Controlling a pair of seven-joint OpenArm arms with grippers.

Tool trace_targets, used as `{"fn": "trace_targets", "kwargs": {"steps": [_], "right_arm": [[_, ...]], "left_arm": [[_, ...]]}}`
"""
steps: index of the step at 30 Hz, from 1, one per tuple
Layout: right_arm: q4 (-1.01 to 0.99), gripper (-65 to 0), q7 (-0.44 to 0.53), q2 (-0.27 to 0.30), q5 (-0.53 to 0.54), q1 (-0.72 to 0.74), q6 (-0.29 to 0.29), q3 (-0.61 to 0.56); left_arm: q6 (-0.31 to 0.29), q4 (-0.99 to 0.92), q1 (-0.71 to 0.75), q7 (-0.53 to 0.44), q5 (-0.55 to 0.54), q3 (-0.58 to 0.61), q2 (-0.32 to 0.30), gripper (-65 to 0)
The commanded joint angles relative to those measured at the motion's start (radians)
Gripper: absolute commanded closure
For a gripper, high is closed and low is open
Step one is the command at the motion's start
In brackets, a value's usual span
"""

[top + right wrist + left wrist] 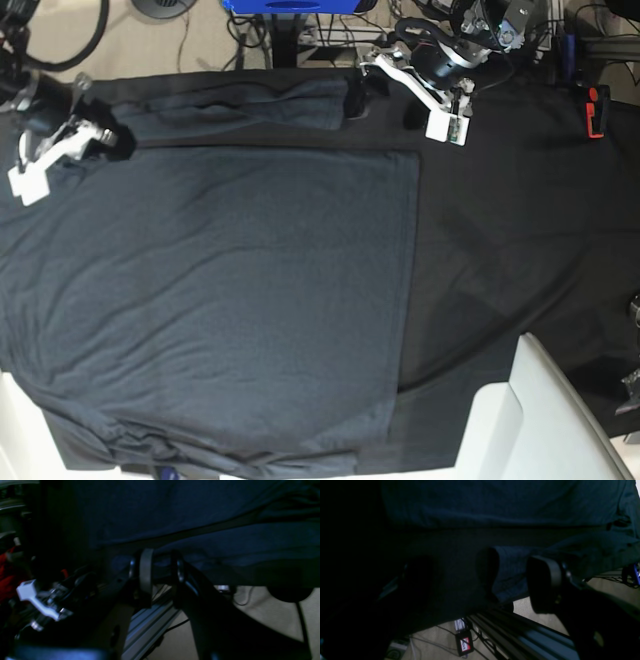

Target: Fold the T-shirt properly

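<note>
The T-shirt (pixel 220 300) lies spread flat over most of my black-covered bench (pixel 500 250), one sleeve folded along the far edge. My left tool (pixel 480 582) hovers at that far edge by the sleeve's end, fingers spread apart, holding nothing. My right tool (pixel 161 567) is raised over the far corner, holding nothing.

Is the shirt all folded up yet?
Partly folded. The T-shirt still lies wide across the table, with one straight folded edge and a sleeve turned in.
</note>
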Motion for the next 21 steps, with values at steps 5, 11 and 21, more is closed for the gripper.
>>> {"fn": "trace_targets", "kwargs": {"steps": [5,11,21], "right_arm": [[0.012,-38.3,-0.061,0.002,0.029,0.051,0.001,0.002],[0.010,-57.2,-0.024,-0.021,0.024,0.053,0.001,0.033],[-0.054,-53.1,-0.027,-0.019,0.024,0.065,0.002,0.180]], "left_arm": [[-0.009,0.019,0.004,-0.018,-0.011,0.001,-0.003,-56.4],[-0.009,0.017,-0.021,-0.014,-0.011,0.008,-0.004,-56.4],[-0.009,-0.111,-0.093,-0.012,-0.014,0.135,-0.003,-56.4]]}}
